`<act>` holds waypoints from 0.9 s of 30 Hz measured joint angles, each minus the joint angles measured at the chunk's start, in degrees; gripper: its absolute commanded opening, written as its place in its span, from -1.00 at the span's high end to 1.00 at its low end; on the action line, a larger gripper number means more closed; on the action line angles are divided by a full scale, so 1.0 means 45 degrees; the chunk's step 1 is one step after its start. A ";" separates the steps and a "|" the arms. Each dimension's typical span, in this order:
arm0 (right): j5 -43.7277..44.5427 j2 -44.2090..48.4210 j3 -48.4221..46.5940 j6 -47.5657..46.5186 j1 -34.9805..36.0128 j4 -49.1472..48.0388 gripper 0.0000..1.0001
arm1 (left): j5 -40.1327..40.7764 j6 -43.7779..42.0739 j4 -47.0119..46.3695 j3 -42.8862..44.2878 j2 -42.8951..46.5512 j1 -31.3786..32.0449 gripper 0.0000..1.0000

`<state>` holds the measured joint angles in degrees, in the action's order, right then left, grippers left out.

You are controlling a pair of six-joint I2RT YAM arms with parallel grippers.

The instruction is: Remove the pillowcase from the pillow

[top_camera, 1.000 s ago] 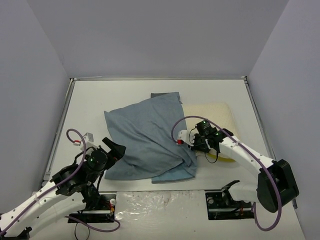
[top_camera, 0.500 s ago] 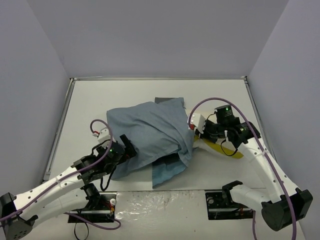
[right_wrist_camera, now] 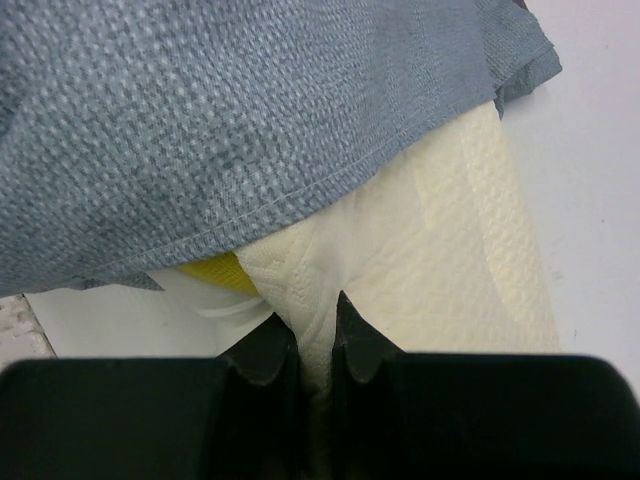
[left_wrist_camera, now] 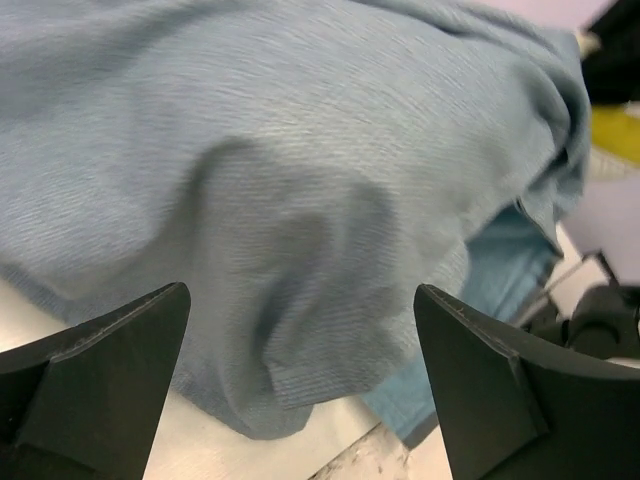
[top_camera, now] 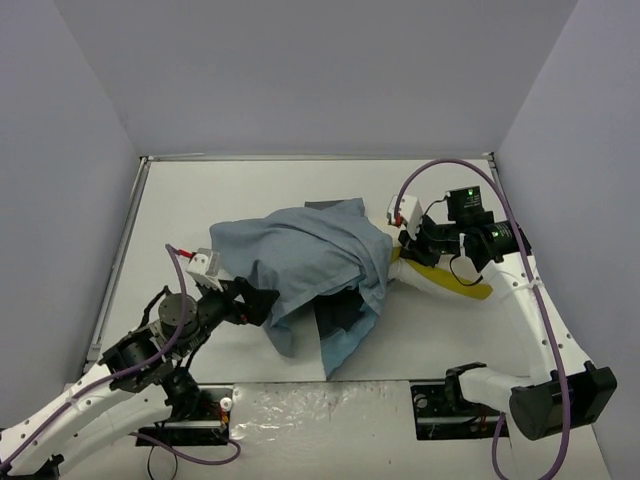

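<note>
Pillowcase, white table, perhaps lilac walls

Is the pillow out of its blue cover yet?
Partly. One end of the cream-white quilted pillow pokes out of the blue-grey cloth pillowcase. The right gripper is pinching that bare end; the left gripper is open at the case's other side. The rest of the pillow is under the cloth and has to come out.
</note>
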<state>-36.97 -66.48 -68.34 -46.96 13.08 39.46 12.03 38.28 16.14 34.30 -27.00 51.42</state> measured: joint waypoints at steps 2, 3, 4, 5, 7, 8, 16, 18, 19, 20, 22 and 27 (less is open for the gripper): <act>-0.0160 -0.0170 -0.0102 0.0073 -0.0063 0.0039 1.00 | -0.0865 -0.0884 -0.0131 0.0194 -0.0389 0.0005 -0.89; -0.0219 -0.0219 -0.0126 0.0102 -0.0078 0.0068 1.00 | -0.1229 -0.1248 -0.0112 0.0316 -0.0835 0.0019 -0.88; -0.0248 -0.0267 -0.0155 0.0126 -0.0092 0.0107 1.00 | -0.1564 -0.1661 -0.0063 0.0529 -0.1511 0.0058 -0.89; -0.0296 -0.0287 -0.0189 0.0146 -0.0107 0.0151 1.00 | -0.1710 -0.2025 0.0019 0.0758 -0.2166 0.0175 -0.89; -0.0389 -0.0301 -0.0272 0.0155 -0.0170 0.0219 1.00 | -0.1423 -0.2788 0.0277 0.1229 -0.3512 0.0631 -0.89; -0.0437 -0.0301 -0.0296 0.0155 -0.0223 0.0243 1.00 | -0.0967 -0.3123 0.0369 0.1433 -0.4129 0.0996 -0.89; -0.0685 -0.0301 -0.0316 0.0049 -0.0782 0.0461 1.00 | 0.3016 -0.5280 0.0044 0.2006 -0.8014 0.2885 0.82; -0.0685 -0.0296 -0.0316 -0.0078 -0.1044 0.0549 1.00 | 0.3886 -0.5722 -0.0209 0.2006 -0.8476 0.2832 0.95; -0.0685 -0.0296 -0.0316 -0.0175 -0.1166 0.0578 1.00 | 0.4240 -0.5911 -0.0374 0.2006 -0.8563 0.2812 0.95; -0.0709 -0.0301 -0.0321 -0.0272 -0.1277 0.0636 1.00 | 0.4512 -0.6096 -0.0593 0.2001 -0.8568 0.2788 0.95; -0.0903 -0.0301 -0.0355 -0.0486 -0.1535 0.0855 1.00 | 0.4745 -0.6363 -0.1025 0.1996 -0.8344 0.2569 0.95; -0.1477 -0.0301 -0.0831 -0.0991 -0.2409 0.1394 1.00 | 0.4017 -0.6431 -0.1753 0.1894 -0.6751 0.0214 0.95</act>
<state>-43.62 -67.83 -72.07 -51.42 2.24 45.74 30.11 9.34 8.25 42.83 -57.39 52.38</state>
